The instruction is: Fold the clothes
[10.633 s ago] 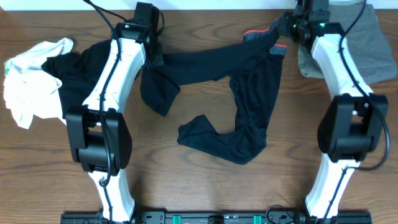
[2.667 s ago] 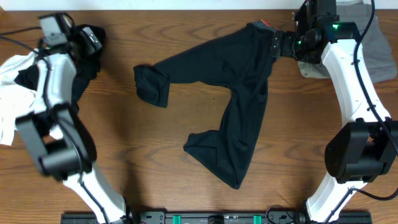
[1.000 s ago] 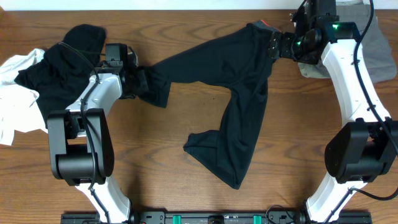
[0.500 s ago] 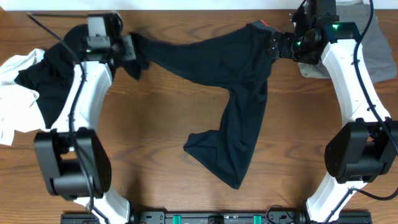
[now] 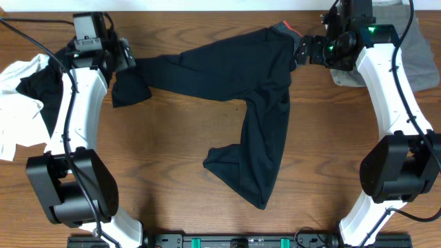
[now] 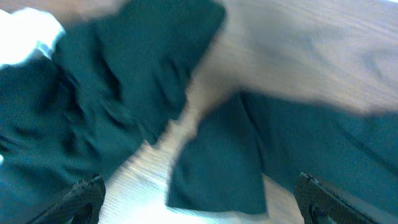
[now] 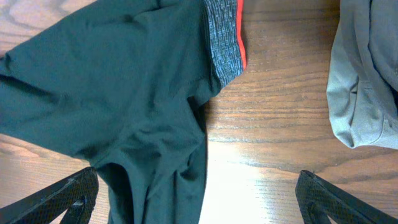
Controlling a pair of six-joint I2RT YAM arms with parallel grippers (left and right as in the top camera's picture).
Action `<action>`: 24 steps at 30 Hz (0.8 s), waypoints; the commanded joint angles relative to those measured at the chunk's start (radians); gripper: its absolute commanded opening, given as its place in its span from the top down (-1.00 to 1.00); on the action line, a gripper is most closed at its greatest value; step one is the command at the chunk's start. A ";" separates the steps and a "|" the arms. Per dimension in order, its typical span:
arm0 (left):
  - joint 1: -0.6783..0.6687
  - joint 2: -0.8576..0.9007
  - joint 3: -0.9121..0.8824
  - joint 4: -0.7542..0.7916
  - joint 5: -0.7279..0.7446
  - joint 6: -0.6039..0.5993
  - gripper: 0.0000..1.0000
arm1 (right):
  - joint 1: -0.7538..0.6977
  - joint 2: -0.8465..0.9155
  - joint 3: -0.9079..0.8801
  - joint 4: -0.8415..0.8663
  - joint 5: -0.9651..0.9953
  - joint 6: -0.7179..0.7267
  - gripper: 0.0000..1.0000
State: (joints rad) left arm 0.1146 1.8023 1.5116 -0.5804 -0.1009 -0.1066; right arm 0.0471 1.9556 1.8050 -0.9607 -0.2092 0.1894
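Across the far half of the bench (image 5: 172,151), trousers (image 5: 234,76) lie spread, one leg stretched left, the other bent toward the near edge. Left claw (image 6: 199,186) over the left cuff, fingers apart, seemingly gripping nothing (blurred). Right claw (image 7: 199,180) spread wide near the waistband (image 7: 225,37), shorts (image 7: 364,74) beside.

Your wooden desk (image 5: 207,138) carries four garments. The black trousers (image 5: 255,103) lie spread over its middle: one leg stretches left along the far side, the other bends down toward the near edge and ends in a crumpled fold. Their grey-and-coral waistband (image 7: 224,37) lies flat at the far right. Grey-khaki shorts (image 5: 422,52) sit bunched in the far right corner, apart from the waistband. At the left edge a white T-shirt (image 5: 17,124) and a black garment (image 5: 38,93) lie heaped, overlapping.
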 commanded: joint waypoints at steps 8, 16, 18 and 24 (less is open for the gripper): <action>-0.129 -0.085 -0.035 -0.458 0.429 0.049 -0.77 | 0.000 0.010 -0.001 0.007 0.003 -0.035 -0.99; -0.261 -0.086 -0.205 -0.537 0.430 -0.017 -0.53 | -0.021 0.010 -0.001 -0.009 0.003 -0.050 -0.98; -0.291 -0.086 -0.277 -0.502 0.430 -0.039 -0.52 | -0.022 0.010 -0.001 -0.008 0.003 -0.050 -0.99; -0.405 -0.086 -0.406 -0.389 0.434 -0.035 -0.52 | -0.023 0.010 -0.001 -0.008 0.003 -0.064 -0.98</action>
State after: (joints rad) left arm -0.2443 1.7203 1.1275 -0.9829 0.3191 -0.1345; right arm 0.0319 1.9556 1.8050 -0.9680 -0.2085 0.1478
